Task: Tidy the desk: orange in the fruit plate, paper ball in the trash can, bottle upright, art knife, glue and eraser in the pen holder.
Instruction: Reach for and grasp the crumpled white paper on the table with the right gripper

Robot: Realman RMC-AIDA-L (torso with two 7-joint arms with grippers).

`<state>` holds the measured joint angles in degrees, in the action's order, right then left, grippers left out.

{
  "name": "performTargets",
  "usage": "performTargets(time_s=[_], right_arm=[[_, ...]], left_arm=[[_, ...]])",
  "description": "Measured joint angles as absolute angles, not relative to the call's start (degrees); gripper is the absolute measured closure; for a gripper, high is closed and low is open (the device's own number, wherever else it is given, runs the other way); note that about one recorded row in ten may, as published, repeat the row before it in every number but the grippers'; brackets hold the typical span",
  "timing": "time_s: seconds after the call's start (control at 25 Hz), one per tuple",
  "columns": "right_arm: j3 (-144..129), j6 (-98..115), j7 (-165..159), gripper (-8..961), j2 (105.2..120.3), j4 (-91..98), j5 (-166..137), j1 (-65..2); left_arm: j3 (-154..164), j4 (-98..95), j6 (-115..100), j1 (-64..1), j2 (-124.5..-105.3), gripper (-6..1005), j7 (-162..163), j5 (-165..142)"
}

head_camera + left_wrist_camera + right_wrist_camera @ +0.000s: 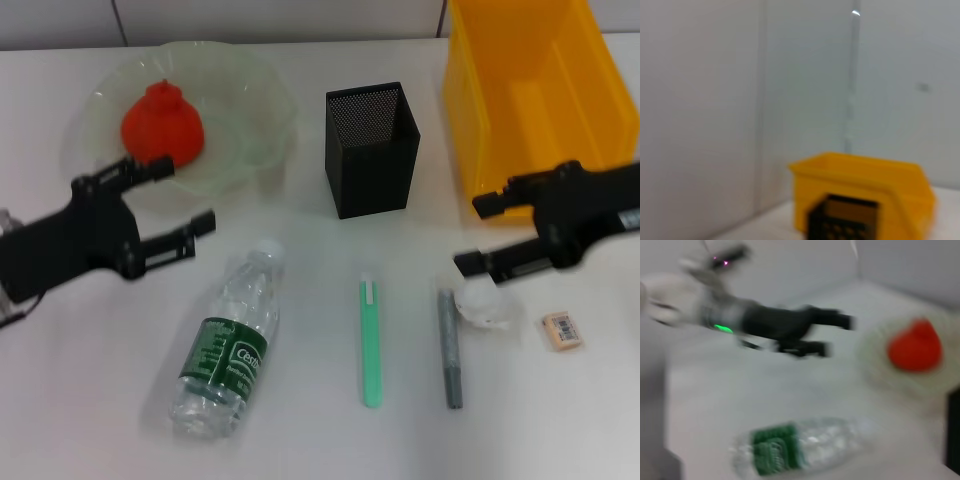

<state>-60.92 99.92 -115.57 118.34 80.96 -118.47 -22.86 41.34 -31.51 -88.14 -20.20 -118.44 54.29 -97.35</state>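
The red-orange round orange (163, 124) sits in the pale-green scalloped fruit plate (255, 90); the rest waits. Left claw (185, 201) spread, empty; right claw (478, 234) spread above the white paper ball (482, 304).

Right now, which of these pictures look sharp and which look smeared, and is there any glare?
Head view: sharpest, evenly lit with soft shadows; the bottle and fruit plate show faint glints. Left wrist view: soft throughout, the trash can and pen holder fuzzy. Right wrist view: most smeared, with the left hand and orange streaked.
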Motion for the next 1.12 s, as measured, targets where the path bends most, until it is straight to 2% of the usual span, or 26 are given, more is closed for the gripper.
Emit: performTargets(time_s=[0.16, 0.36, 1.12], right_arm=[[-66.67, 100.53, -132.58, 138, 118.42, 85.46, -130.68, -30.53], [-73.87, 100.57, -140.4, 139, 119.0, 83.61, -142.95, -35.7], [-86.44, 92.45, -145.24, 143, 119.39, 72.36, -150.68, -38.3]], left_arm=[[42.23, -30.35, -89.56, -17.47, -118.68, 226, 50.12, -96.6], [41.97, -27.9, -89.31, -17.05, -118.51, 163, 48.47, -95.02], [42.01, -27.6, -88.48, -17.4, -118.57, 167, 48.36, -94.82]])
